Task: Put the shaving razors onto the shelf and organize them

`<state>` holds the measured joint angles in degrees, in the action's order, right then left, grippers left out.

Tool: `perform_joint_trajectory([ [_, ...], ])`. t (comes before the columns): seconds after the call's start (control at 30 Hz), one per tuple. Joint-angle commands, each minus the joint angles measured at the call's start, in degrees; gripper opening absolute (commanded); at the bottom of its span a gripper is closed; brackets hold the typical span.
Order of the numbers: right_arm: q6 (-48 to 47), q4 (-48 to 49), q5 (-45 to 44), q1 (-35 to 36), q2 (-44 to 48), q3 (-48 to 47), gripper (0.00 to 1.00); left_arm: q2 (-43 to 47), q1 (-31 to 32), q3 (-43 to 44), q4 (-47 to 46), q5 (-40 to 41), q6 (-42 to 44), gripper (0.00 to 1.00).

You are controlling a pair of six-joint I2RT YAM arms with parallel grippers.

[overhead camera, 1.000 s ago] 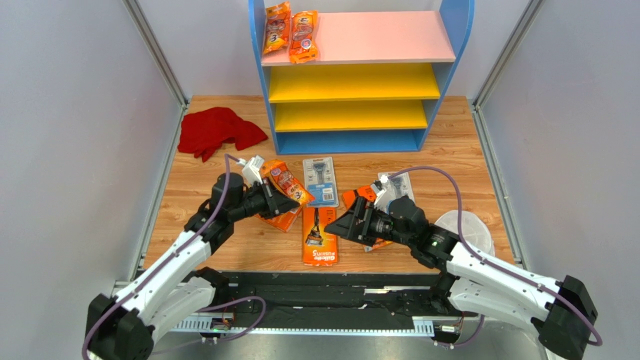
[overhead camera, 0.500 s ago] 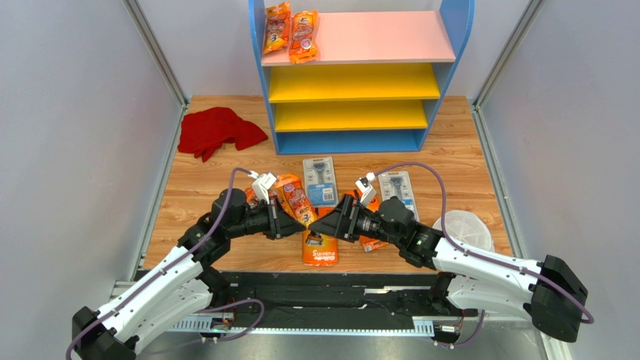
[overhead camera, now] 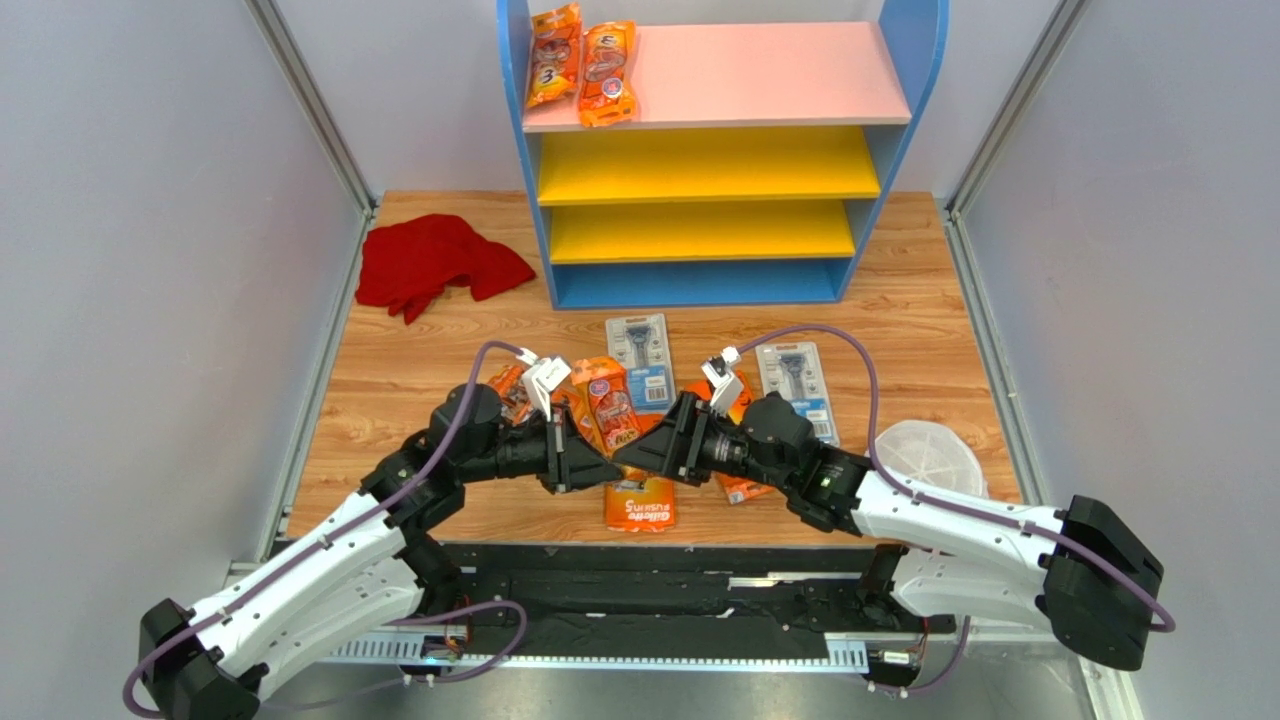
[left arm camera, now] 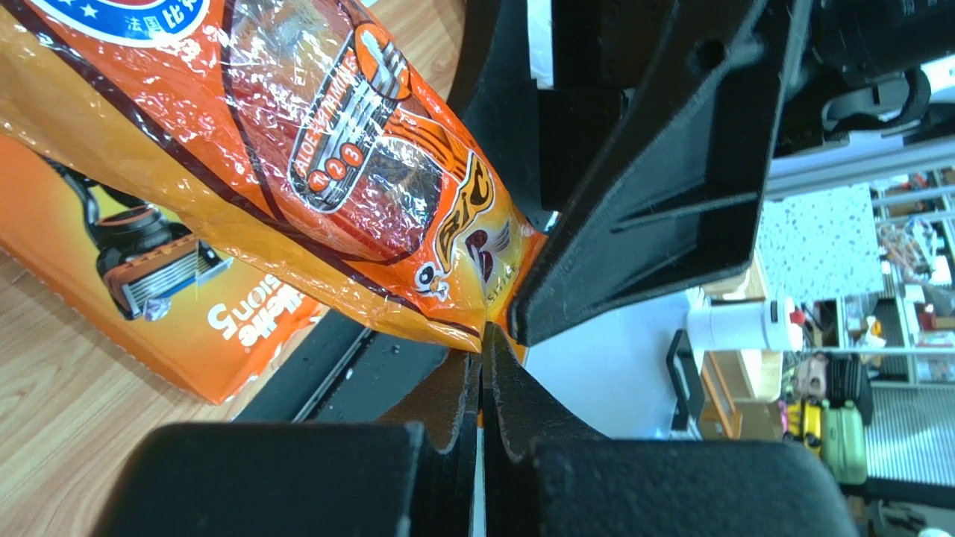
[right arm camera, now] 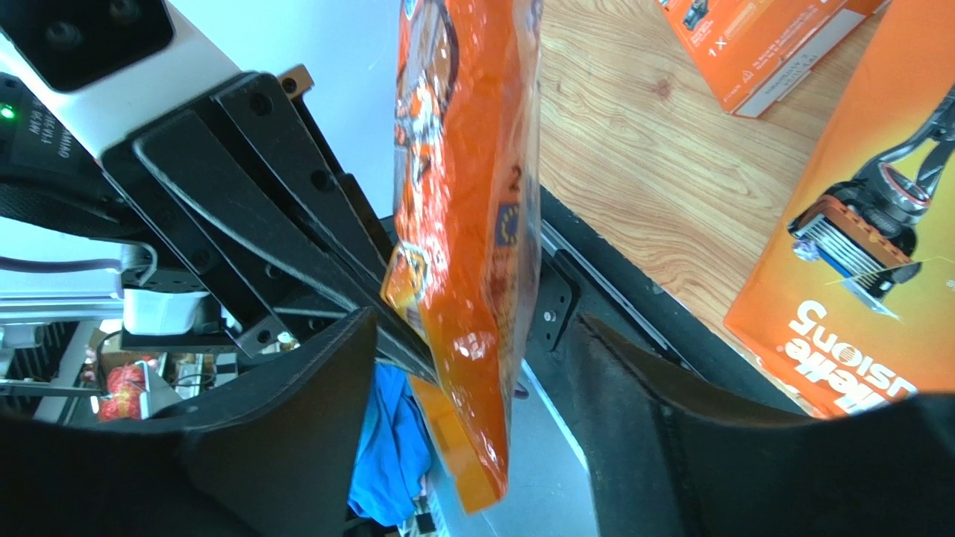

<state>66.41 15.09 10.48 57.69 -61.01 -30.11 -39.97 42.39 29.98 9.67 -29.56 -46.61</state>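
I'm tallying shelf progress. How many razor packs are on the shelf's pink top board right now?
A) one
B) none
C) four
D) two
D: an orange razor bag and a second orange bag lie side by side at the left end of the pink top board.

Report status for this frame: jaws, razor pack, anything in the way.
Left jaws shut on orange bag, lifted. Right jaws open, straddling same bag. Orange box lies underneath, not blocking. Shelf top holds two bags.
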Motion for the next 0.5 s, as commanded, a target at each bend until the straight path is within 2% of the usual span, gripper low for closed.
perform_joint_trajectory([
  [0.0, 0.56, 4.77, -1.43, 0.32, 0.28, -1.71, 0.63, 0.59, 1.29, -0.09, -2.99, -2.43, 2.49, 0.0],
  [0.13, 0.74, 4.77, -1.69, 0.32, 0.81, -1.53, 0.49, 2.43, 1.73, -1.23, -3.61, -2.61, 1.61, 0.0],
  [0.17, 0.74, 4.77, -1.78, 0.32, 1.16, -1.45, 0.42, 2.78, 1.82, -1.5, -3.43, -2.52, 1.61, 0.0],
  [0.23, 0.74, 4.51, -1.87, 0.32, 1.51, -1.53, 0.35, 3.4, 1.9, -1.76, -2.99, -2.61, 1.61, 0.0],
  [0.27, 0.74, 4.51, -1.78, 0.32, 1.51, -1.45, 0.27, 3.58, 1.91, -1.76, -2.82, -2.69, 1.61, 0.0],
  [0.47, 0.74, 4.68, -1.34, 0.23, 1.77, -1.36, 0.05, 4.02, 1.91, -1.85, -2.29, -2.52, 1.78, 0.0],
])
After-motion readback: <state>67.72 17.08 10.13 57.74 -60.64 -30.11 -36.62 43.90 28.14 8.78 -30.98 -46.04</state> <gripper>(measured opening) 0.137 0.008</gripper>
